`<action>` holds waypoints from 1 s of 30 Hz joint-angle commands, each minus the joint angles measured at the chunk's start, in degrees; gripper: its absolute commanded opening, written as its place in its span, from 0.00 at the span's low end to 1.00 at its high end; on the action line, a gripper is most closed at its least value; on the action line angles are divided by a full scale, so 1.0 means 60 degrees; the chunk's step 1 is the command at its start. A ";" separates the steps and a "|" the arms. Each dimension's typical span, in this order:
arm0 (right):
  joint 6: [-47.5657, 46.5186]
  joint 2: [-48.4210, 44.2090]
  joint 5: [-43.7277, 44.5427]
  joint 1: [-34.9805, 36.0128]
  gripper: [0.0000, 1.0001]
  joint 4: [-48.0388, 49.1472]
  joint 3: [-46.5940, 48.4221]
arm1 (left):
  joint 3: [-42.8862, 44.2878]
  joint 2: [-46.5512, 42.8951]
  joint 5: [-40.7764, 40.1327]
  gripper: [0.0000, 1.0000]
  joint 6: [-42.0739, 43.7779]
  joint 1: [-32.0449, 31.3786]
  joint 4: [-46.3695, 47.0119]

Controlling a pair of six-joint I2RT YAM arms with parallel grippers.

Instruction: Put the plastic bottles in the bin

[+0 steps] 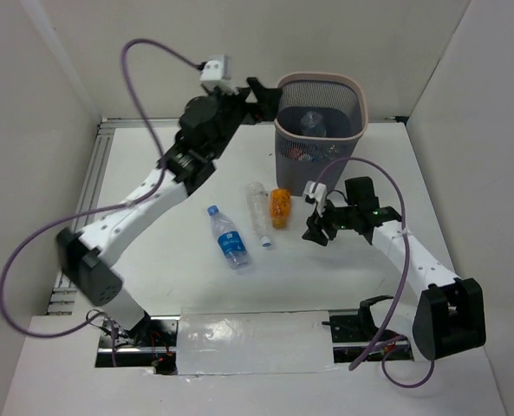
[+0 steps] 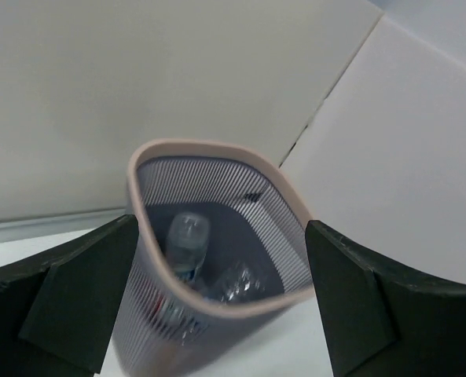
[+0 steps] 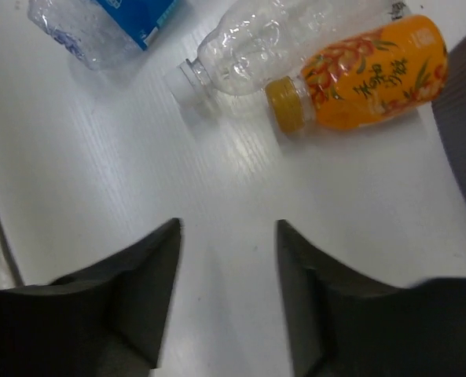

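Observation:
The grey mesh bin with a pale pink rim stands at the back of the table and holds several bottles. My left gripper is open and empty, just left of the bin's rim. On the table lie a blue-label bottle, a plain clear bottle and a short orange bottle. My right gripper is open and empty, low over the table to the right of the orange bottle. The clear bottle and blue-label bottle also show in the right wrist view.
White walls enclose the table on the left, back and right. A metal rail runs along the left edge. Purple cables loop above both arms. A taped white sheet lies between the arm bases.

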 commanded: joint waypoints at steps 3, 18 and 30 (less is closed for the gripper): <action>-0.1571 -0.0097 0.0900 0.1006 0.75 0.1698 -0.0709 | -0.4092 -0.3781 -0.0917 1.00 -0.0010 -0.0141 -0.0596; -0.7233 -0.0231 0.1267 0.1520 1.00 0.3517 -0.1519 | -0.9591 -0.7404 -0.1314 1.00 -0.3687 -0.0054 -0.4450; -0.2284 0.2142 0.3182 0.2852 0.88 0.0926 0.1763 | -0.8889 -0.5724 -0.1109 1.00 -0.4143 0.0298 -0.5168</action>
